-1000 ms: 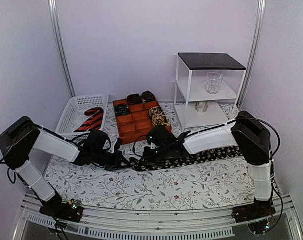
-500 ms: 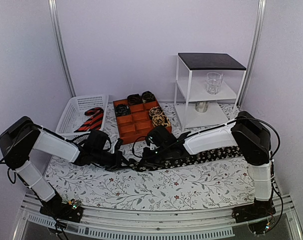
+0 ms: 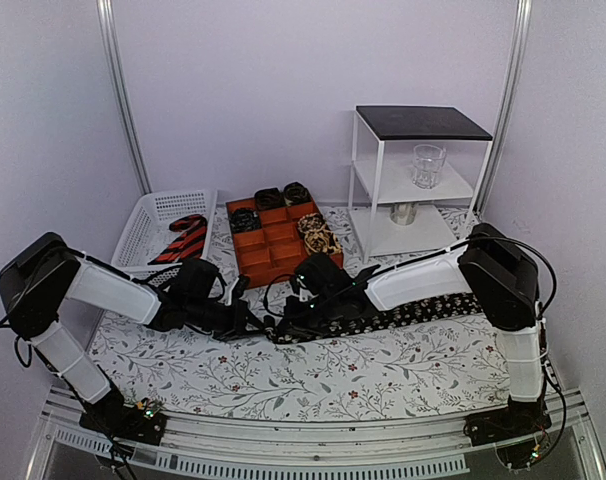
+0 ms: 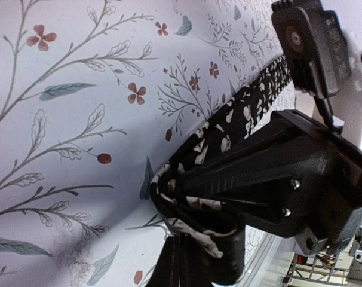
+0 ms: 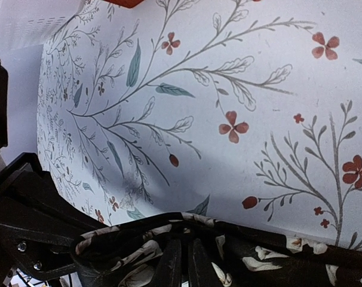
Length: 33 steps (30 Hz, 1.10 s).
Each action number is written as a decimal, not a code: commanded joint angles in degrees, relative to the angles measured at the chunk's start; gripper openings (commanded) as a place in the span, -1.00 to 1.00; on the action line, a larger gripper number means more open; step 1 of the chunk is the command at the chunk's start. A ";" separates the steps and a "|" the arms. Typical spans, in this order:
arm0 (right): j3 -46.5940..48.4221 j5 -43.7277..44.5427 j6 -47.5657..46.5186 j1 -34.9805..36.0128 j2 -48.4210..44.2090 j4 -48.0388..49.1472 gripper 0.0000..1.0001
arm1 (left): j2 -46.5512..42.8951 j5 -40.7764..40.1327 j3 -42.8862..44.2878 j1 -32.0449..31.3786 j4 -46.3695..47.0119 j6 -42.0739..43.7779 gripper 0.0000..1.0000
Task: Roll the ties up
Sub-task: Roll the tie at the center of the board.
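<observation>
Tie [image 3: 428, 308] gripped by left hand [image 4: 180, 251] and right hand [image 5: 184, 251] (both closed).

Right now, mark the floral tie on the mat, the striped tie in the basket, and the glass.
floral tie [image 3: 433, 311], top view, its flat unrolled stretch.
striped tie [image 3: 183, 240], top view, middle of the fabric.
glass [image 3: 428, 166], top view, side wall.

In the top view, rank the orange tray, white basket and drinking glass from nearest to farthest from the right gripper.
1. orange tray, just behind the right gripper.
2. white basket, back left.
3. drinking glass, on the shelf, back right.
</observation>
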 commanded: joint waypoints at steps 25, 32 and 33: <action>-3.45 1.15 -0.09 -1.13 -0.21 4.23 -0.84 | 2.74 0.02 3.38 -1.66 1.01 -0.61 -1.00; -5.98 -2.35 1.83 -2.13 -0.45 9.21 -1.00 | 4.02 -0.23 4.40 -2.44 1.17 -0.78 -1.00; -6.10 -2.33 1.91 -2.17 -0.55 9.36 -1.00 | 4.18 -0.22 4.58 -2.51 1.22 -0.78 -1.00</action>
